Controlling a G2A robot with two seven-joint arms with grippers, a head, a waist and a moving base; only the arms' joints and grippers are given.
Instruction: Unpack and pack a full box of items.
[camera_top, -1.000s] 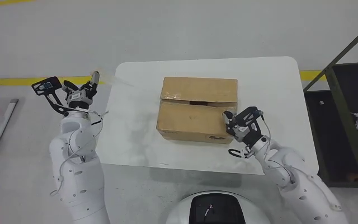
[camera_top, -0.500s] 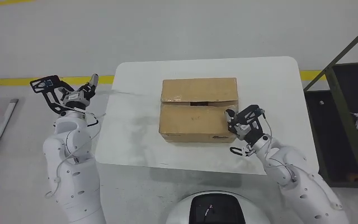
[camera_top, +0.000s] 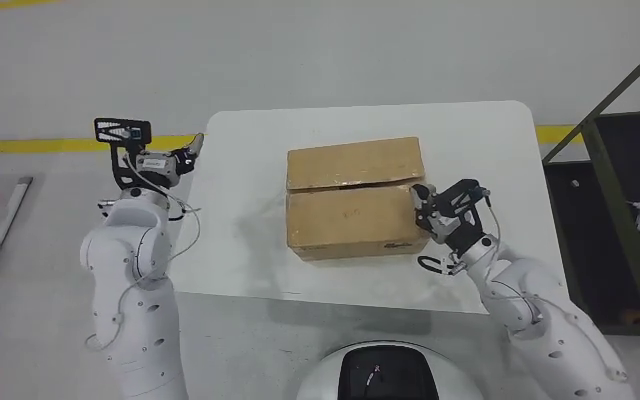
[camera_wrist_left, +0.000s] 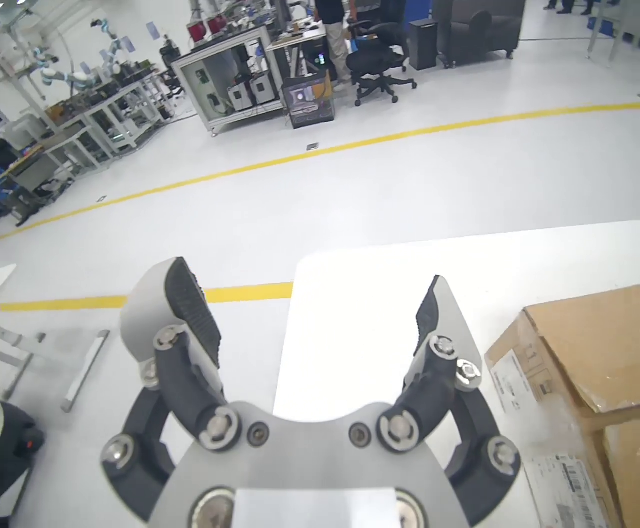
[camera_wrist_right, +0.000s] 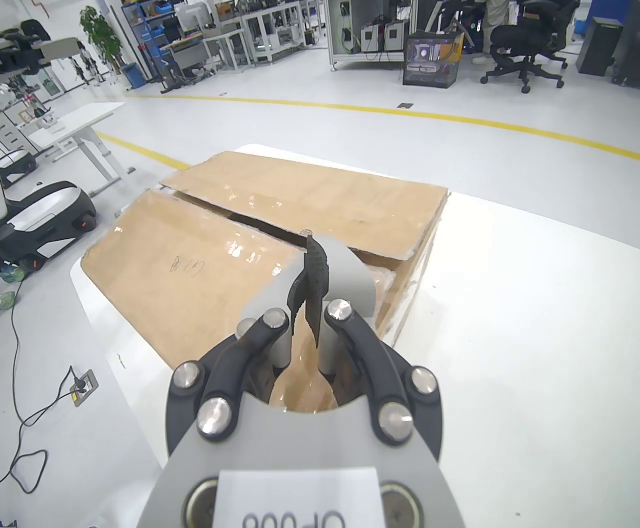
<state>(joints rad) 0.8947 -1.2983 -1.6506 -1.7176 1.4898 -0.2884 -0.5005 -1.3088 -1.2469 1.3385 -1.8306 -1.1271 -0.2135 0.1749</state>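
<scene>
box (camera_top: 353, 195) contents hidden; left gripper (camera_wrist_left: 306, 300) spread wide, right gripper (camera_wrist_right: 312, 270) pinched closed

Left pincer (camera_wrist_left: 308, 280) gapes, right pincer (camera_wrist_right: 311, 260) pinched closed.

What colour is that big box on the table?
Brown cardboard box, clearest in the right wrist view.
</scene>
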